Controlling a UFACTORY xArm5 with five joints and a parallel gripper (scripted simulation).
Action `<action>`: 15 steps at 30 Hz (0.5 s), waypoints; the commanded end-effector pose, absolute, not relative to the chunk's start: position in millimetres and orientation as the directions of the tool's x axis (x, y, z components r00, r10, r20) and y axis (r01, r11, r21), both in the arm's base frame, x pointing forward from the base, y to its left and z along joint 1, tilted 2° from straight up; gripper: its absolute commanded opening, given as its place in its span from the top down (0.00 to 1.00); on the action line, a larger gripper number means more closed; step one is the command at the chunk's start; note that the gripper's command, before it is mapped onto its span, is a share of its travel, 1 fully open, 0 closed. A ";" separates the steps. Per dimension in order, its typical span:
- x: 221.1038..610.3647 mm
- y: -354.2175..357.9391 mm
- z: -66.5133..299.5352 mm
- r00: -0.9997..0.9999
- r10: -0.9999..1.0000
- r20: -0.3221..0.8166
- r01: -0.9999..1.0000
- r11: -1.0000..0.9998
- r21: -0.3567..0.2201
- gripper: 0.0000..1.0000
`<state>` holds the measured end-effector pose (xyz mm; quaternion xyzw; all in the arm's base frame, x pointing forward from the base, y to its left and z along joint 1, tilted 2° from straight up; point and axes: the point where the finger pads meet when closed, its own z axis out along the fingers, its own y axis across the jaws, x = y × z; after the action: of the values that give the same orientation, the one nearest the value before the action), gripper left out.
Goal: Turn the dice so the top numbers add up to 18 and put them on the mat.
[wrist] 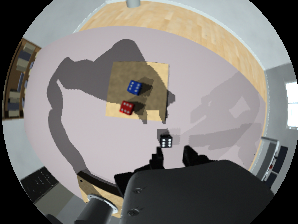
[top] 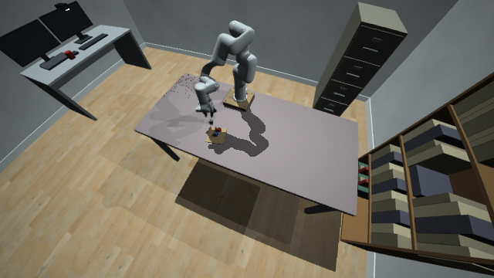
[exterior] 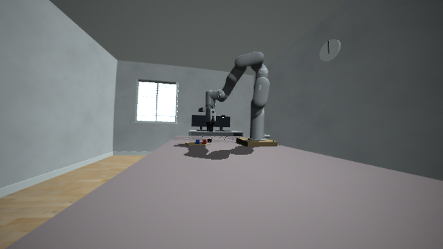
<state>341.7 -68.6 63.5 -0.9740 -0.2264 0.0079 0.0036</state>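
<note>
The blue die (top: pixel 216 134) (exterior: pixel 197 141) (wrist: pixel 134 87) and the red die (top: pixel 218 130) (exterior: pixel 204 141) (wrist: pixel 127 107) stand on the square tan mat (top: pixel 221 141) (exterior: pixel 190 144) (wrist: pixel 112 114). The black die (top: pixel 211 122) (exterior: pixel 210 140) (wrist: pixel 166 141) stands on the table, off the mat on the arm's side. In the wrist view each die's upper face looks like six white pips, though they are small. My gripper (top: pixel 209 114) (exterior: pixel 210 130) (wrist: pixel 172 154) is partly open and empty, with its fingers apart above the table near the black die.
The arm's wooden base plate (top: pixel 228 103) (exterior: pixel 263 144) stands on the table (top: pixel 301 154) (exterior: pixel 242 194), behind the mat. The arm's shadow falls over part of the mat. The table's front edge runs beyond the mat.
</note>
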 end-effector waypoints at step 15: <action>342.9 -68.8 62.7 0.897 0.441 -0.011 0.441 -0.897 -0.008 0.58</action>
<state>341.7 -68.6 62.9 -0.9740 -0.2264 0.0078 0.0035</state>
